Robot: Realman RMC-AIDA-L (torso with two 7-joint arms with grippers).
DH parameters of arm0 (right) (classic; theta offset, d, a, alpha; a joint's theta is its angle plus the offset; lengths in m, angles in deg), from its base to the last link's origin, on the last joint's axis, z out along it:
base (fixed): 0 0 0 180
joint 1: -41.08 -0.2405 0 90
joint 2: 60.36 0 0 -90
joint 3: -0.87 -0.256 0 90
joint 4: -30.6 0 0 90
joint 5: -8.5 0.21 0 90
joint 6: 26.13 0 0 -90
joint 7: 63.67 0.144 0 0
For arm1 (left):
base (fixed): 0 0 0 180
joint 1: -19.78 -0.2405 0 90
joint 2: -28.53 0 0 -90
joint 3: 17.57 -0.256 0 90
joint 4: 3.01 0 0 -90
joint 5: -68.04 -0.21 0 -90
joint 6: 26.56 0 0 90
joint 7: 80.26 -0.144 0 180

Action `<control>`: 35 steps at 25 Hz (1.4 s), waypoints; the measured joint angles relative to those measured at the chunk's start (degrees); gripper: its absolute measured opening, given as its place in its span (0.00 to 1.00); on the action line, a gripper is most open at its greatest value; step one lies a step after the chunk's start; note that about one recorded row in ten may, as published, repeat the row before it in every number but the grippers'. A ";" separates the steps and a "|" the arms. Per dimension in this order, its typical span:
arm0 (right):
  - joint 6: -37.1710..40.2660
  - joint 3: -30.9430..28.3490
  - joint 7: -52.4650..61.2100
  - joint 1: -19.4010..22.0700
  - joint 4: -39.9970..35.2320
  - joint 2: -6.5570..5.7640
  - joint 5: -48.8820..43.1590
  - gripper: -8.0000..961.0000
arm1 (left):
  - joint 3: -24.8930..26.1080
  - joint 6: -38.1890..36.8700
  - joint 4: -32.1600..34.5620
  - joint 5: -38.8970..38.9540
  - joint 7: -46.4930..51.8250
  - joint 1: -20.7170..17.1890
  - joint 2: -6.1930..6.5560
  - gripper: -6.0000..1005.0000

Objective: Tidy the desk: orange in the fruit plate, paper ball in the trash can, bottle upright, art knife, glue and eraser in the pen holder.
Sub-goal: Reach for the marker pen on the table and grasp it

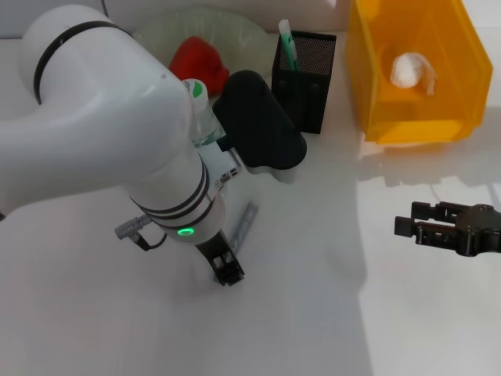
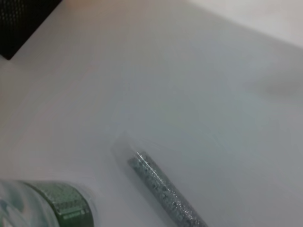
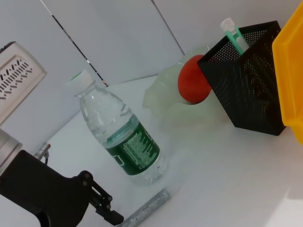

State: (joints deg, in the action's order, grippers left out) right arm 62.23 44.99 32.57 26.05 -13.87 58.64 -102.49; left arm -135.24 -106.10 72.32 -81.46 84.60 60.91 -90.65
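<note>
The glue (image 1: pixel 246 224) lies flat on the desk (image 1: pixel 313 298), seen close in the left wrist view (image 2: pixel 165 191). My left gripper (image 1: pixel 227 272) is low over the desk at the glue's near end, also in the right wrist view (image 3: pixel 110 212). The bottle (image 3: pixel 124 138) stands upright beside the glue, mostly hidden behind my left arm in the head view (image 1: pixel 196 90). The orange (image 1: pixel 200 59) lies in the fruit plate (image 1: pixel 243 31). The art knife (image 1: pixel 286 43) stands in the pen holder (image 1: pixel 307 74). The paper ball (image 1: pixel 411 70) lies in the trash can (image 1: pixel 438 117). My right gripper (image 1: pixel 405 218) is open and empty, off to the right. The eraser is not visible.
My left arm (image 1: pixel 102 149) covers much of the desk's left half. The pen holder and trash can stand along the back, right of the fruit plate. A pale box-like device (image 3: pixel 14 75) shows on my left arm in the right wrist view.
</note>
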 joint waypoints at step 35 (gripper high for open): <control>-0.49 -0.07 0.00 0.00 0.18 0.00 0.09 0.64 | -0.52 -0.72 0.24 -0.02 -0.07 0.35 -0.09 0.16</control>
State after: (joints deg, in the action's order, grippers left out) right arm 61.74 44.93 32.57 26.05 -13.69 58.64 -102.41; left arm -135.76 -106.82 72.56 -81.48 84.53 61.26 -90.74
